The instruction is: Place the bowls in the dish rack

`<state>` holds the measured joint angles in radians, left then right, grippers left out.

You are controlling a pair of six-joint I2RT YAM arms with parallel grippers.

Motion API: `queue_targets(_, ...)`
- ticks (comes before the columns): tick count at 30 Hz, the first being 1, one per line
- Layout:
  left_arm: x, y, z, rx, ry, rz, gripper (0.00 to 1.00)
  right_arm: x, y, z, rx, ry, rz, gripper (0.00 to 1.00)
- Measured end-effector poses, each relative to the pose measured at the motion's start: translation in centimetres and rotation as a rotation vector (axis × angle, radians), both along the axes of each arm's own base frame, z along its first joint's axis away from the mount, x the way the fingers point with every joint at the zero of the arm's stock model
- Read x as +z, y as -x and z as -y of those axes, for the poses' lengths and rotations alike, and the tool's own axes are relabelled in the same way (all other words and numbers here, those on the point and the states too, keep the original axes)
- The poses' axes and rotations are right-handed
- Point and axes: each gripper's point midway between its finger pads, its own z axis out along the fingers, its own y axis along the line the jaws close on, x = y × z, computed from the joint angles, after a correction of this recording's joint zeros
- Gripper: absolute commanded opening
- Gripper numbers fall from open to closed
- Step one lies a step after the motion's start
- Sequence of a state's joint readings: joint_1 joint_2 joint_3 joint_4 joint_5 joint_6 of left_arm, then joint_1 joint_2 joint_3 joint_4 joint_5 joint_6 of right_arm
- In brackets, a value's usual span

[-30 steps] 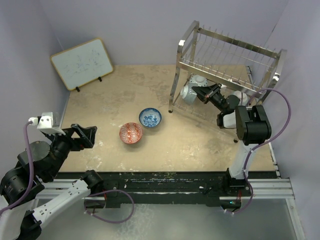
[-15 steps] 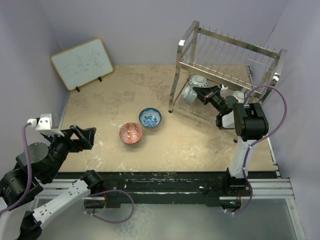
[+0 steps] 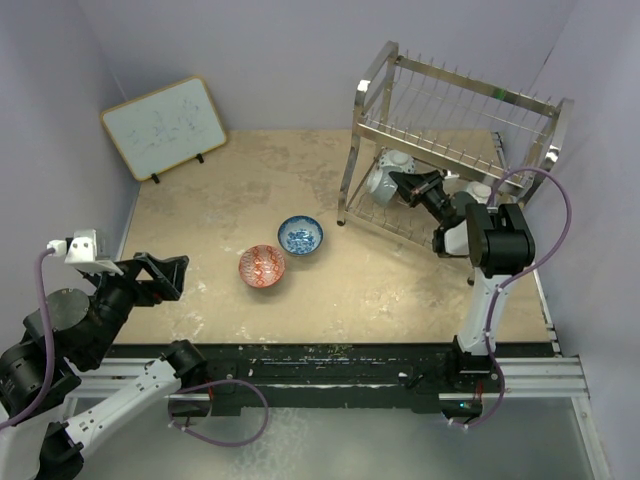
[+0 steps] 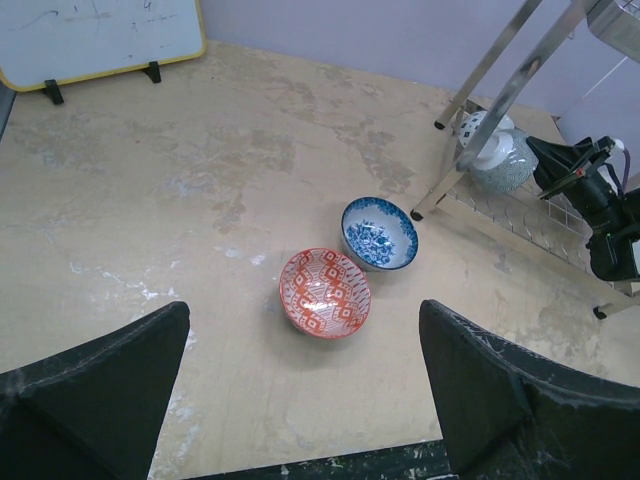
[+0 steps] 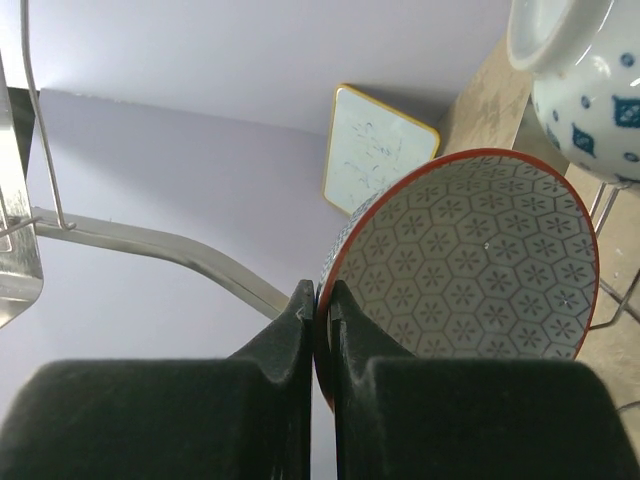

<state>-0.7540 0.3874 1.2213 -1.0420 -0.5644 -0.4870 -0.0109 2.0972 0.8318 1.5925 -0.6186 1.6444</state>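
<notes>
Pinching hex-patterned bowl at thin red rim: right gripper; left gripper spread.

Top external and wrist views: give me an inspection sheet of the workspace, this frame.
Surface: table beige, mottled, pale scuffs.
Job's things: red-orange bowl and blue bowl upright on table, close together; hexagon-patterned bowl held on edge at dish rack lower tier, beside a blue-and-white bowl.
Clutter: whiteboard propped at far left.
Grippers: left gripper open, empty, over near-left table edge; right gripper shut on hexagon-patterned bowl rim.
Cables: purple cable loops off right arm; another on left arm.
Surroundings: lilac walls; black beam, pale metal rails and grey floor along near side.
</notes>
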Motion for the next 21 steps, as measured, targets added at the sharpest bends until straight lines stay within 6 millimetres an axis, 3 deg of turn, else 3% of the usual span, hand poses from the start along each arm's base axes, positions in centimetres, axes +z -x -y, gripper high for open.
queue_targets(11,0.0,0.0,0.2,-0.007,0.0,-0.002,0.99,-0.4,0.4,2.8,-0.073,0.075,0.033,0.2)
queue_targets(21,-0.3,-0.3,0.7,-0.018,-0.007,-0.013,0.99,-1.6,1.2,4.2,-0.114,0.122,0.018,0.27)
